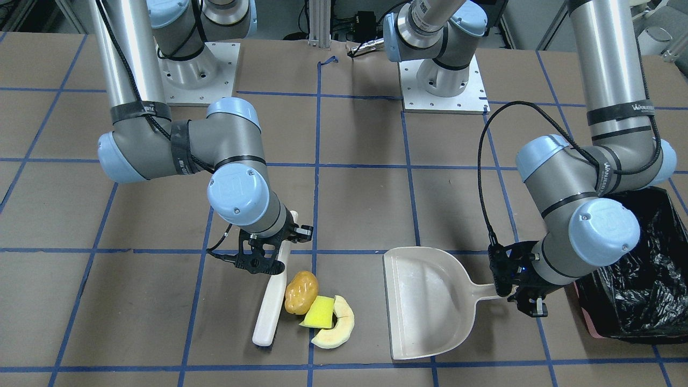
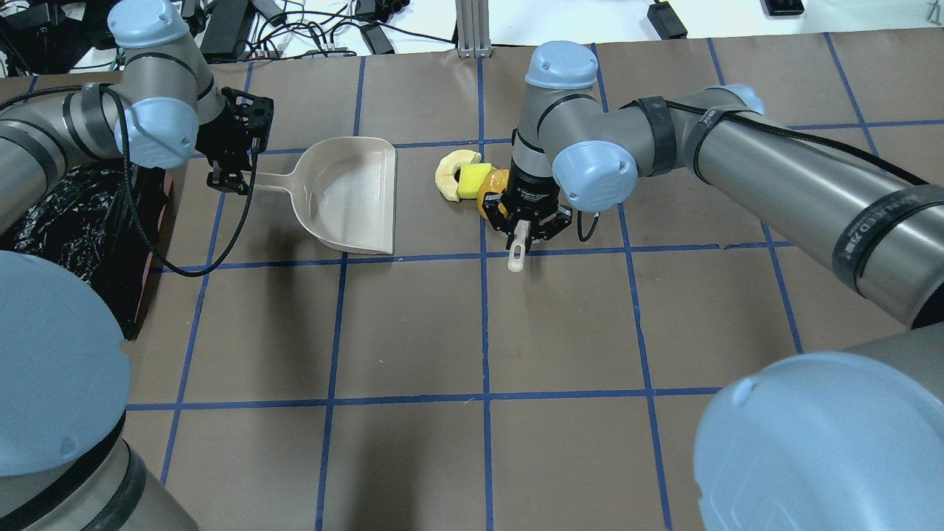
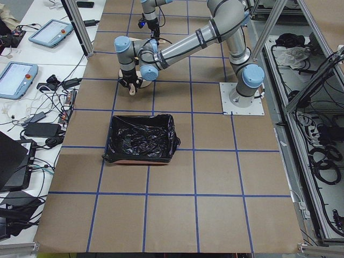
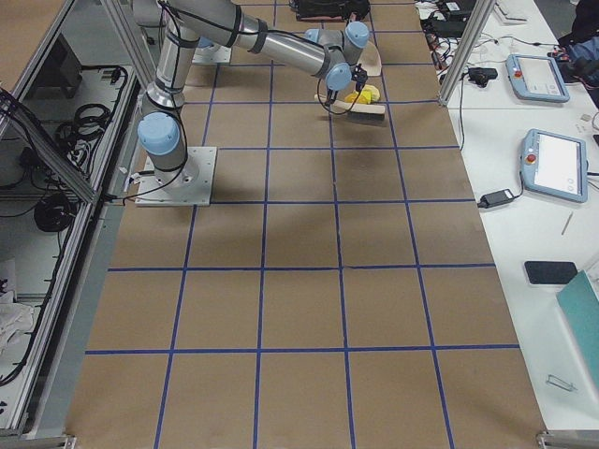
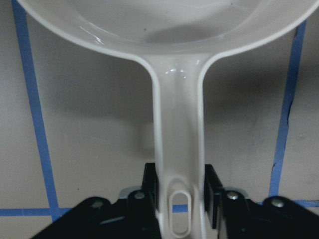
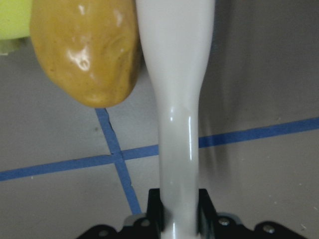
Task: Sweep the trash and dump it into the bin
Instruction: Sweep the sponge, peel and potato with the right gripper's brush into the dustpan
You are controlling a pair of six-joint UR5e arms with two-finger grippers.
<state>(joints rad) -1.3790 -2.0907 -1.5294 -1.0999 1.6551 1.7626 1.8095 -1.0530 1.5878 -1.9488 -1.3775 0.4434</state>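
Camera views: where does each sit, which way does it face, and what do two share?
Front-facing: across the table, facing the robot; bases at top, left gripper on view's right.
Overhead: behind the robot's shoulders, looking down; right gripper on the right.
Exterior left: table's end by the bin; left arm nearer.
Exterior right: opposite end; right arm nearer.
Left wrist: down the dustpan handle; fingers clamp it.
Right wrist: down the brush, potato beside.
Shared: front-facing and overhead show potato, dustpan.

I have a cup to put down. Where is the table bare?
Bare: the squares between dustpan and robot bases, and the gap between dustpan and rind slice. Crowded: potato, yellow wedge and rind bunched by the brush; bin near the dustpan's handle.
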